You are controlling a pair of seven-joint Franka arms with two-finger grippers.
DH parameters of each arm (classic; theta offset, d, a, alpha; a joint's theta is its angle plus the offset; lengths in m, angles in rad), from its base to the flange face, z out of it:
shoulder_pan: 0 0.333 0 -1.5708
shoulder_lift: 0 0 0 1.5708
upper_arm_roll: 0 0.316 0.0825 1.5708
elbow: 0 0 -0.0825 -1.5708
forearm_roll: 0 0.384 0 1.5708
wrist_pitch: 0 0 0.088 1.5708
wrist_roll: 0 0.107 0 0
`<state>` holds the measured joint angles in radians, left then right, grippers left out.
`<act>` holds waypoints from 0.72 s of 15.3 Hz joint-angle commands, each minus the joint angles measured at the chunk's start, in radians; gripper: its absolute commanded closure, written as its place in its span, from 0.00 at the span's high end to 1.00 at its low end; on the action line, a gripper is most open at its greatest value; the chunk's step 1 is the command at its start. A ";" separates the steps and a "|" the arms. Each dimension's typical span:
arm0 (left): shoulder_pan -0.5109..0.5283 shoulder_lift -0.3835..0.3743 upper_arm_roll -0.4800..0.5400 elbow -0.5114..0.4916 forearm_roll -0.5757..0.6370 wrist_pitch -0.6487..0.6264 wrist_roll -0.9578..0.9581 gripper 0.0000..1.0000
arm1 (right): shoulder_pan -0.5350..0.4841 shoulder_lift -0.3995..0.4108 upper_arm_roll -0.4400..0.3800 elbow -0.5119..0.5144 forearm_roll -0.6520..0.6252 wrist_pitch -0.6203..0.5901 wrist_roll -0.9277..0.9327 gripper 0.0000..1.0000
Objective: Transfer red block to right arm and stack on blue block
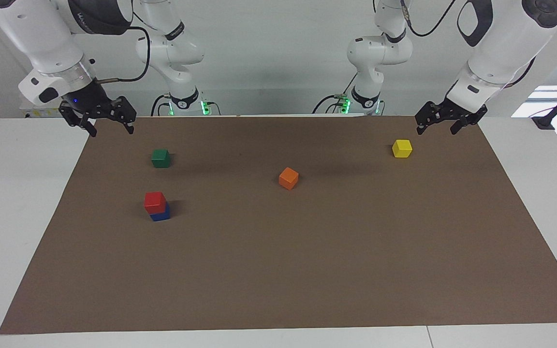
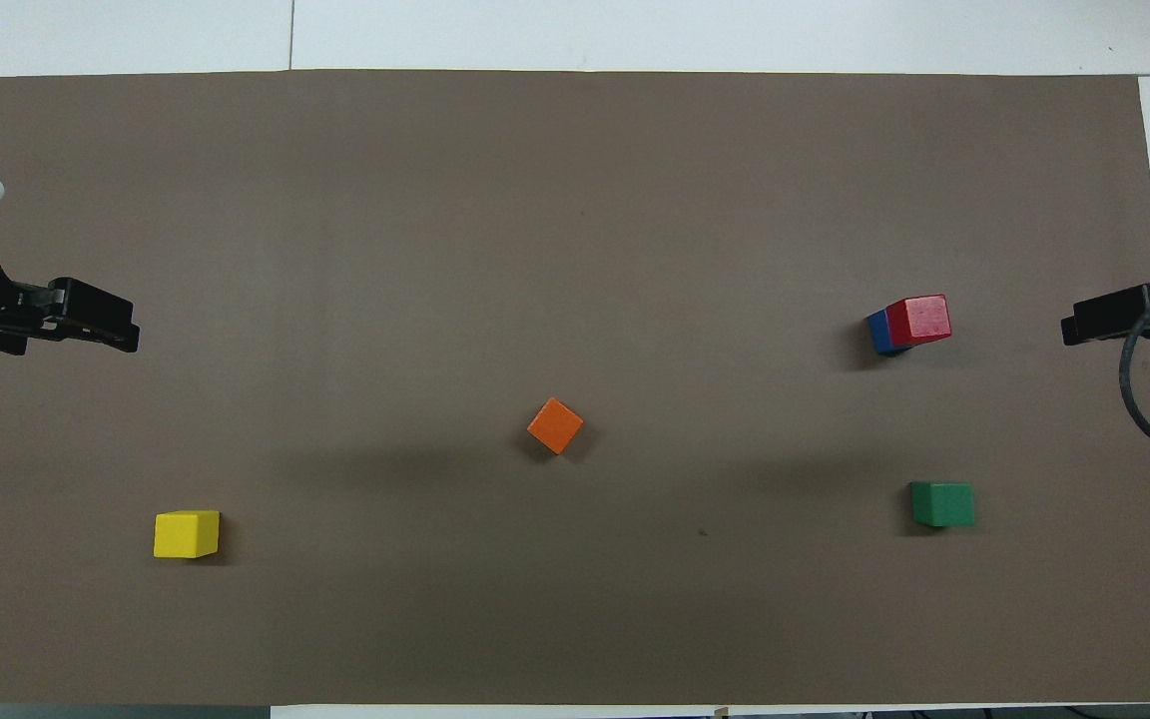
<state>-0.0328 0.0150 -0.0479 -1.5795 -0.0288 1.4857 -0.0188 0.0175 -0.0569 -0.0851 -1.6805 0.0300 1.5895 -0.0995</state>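
No legible text, label, brand, number or sign was found in either view. White lettering runs along a dark band on the right arm's upper link (image 1: pixel 95 14), and similar marks ring a dark collar on the arm (image 1: pixel 174 32) beside it; neither can be read.

I note the red block (image 1: pixel 154 202), a small bright red cube, resting upright on top of the blue block (image 1: pixel 162 215). The blue block, a small deep blue cube, lies flat on the brown mat (image 1: pixel 278 270). The red block sits slightly offset, so part of the blue block shows beneath it. The stack stands toward my right arm's end of the table.
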 commanded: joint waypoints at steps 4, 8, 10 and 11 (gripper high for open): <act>-0.001 -0.021 0.005 -0.023 0.000 0.004 -0.004 1.00 | -0.013 -0.009 0.004 -0.019 -0.002 0.021 0.011 1.00; -0.001 -0.021 0.006 -0.023 0.000 0.004 -0.004 1.00 | -0.002 -0.009 0.005 -0.018 -0.053 0.024 0.006 1.00; -0.001 -0.021 0.006 -0.023 0.000 0.004 -0.004 1.00 | -0.002 -0.009 0.005 -0.018 -0.055 0.027 0.006 1.00; -0.001 -0.021 0.005 -0.023 0.000 0.004 -0.004 1.00 | -0.002 -0.009 0.005 -0.019 -0.055 0.026 0.007 1.00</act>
<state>-0.0328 0.0150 -0.0478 -1.5795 -0.0288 1.4857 -0.0188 0.0187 -0.0569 -0.0862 -1.6821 -0.0072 1.5936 -0.0995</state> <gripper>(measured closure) 0.000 0.000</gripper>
